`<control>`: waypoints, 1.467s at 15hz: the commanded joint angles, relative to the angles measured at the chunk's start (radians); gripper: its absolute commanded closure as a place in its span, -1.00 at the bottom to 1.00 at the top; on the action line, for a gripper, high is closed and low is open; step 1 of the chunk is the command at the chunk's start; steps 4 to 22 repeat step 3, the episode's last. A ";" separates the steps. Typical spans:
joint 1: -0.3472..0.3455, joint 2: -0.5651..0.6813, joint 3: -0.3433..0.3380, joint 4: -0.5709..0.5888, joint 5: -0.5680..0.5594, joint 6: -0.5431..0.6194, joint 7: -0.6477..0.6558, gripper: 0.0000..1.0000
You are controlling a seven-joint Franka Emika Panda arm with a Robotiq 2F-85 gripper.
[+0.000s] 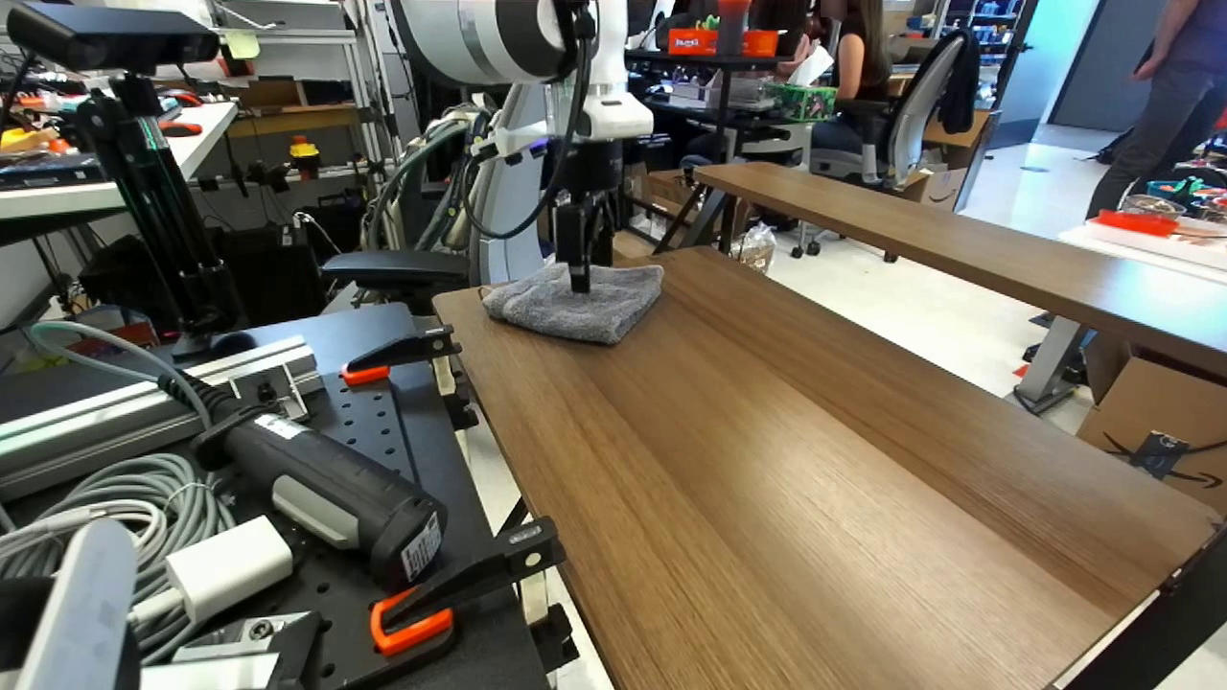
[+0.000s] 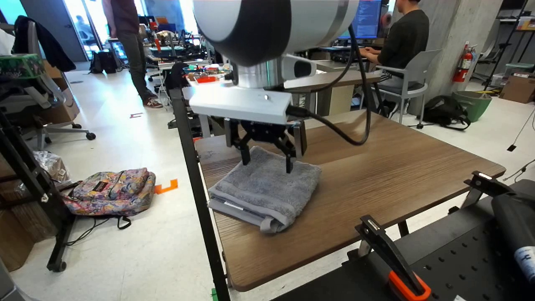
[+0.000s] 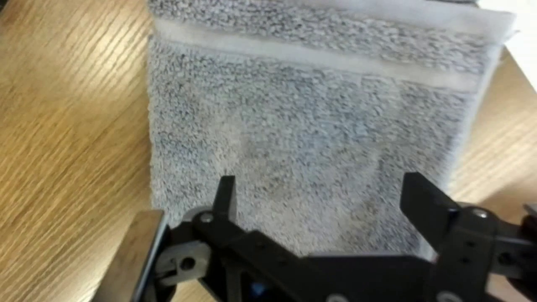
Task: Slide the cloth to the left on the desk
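The grey cloth [image 1: 594, 311] lies folded and slightly rumpled near one end of the brown wood-grain desk [image 1: 815, 460]. In an exterior view the cloth [image 2: 267, 196] shows stacked folded edges and a small white tag. My gripper [image 2: 267, 166] points down over the cloth with its two fingers spread wide and nothing between them. It also shows in the other views [image 1: 580, 278]. In the wrist view both fingertips [image 3: 319, 178] are over the cloth [image 3: 302, 126], inside its side edges. The tips are at or just above its surface; I cannot tell whether they touch.
A black perforated table [image 1: 355, 431] with a handheld tool [image 1: 326, 489], cables and orange-black clamps [image 1: 412, 613] stands along one long side of the desk. A black bar [image 2: 200, 209] runs along the desk's short end. Another brown tabletop [image 1: 959, 240] stands across a gap.
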 commanded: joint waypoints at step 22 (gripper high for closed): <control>-0.039 -0.100 0.032 -0.006 -0.025 -0.115 0.031 -1.00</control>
